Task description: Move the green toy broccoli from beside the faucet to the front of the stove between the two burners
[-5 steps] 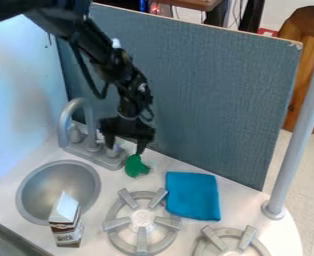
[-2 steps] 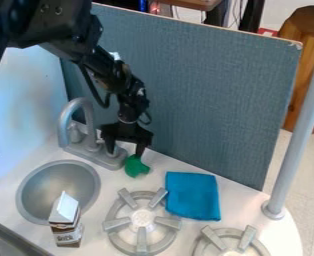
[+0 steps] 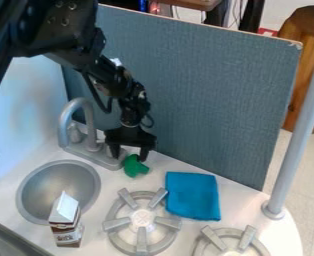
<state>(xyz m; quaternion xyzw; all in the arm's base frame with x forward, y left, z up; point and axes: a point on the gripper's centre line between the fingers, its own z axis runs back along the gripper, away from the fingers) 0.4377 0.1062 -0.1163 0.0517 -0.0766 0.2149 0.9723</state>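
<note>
Green object [image 3: 134,167] | at one fingertip | pincer [image 3: 129,157] — open, tips well apart

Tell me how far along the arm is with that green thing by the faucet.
Looks done: the jaws are low, right at the green object, standing apart. In hand: nothing gripped; the object sits on the counter near the faucet. Left, probably: getting a grip on it.

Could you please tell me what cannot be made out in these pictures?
Camera view:
- Green object: too small to identify; one jaw of the gripper overlaps its top, so contact is unclear.
- Burner nearest the pole: cut off by the bottom edge.
- Sink: partly hidden behind the carton.
</note>
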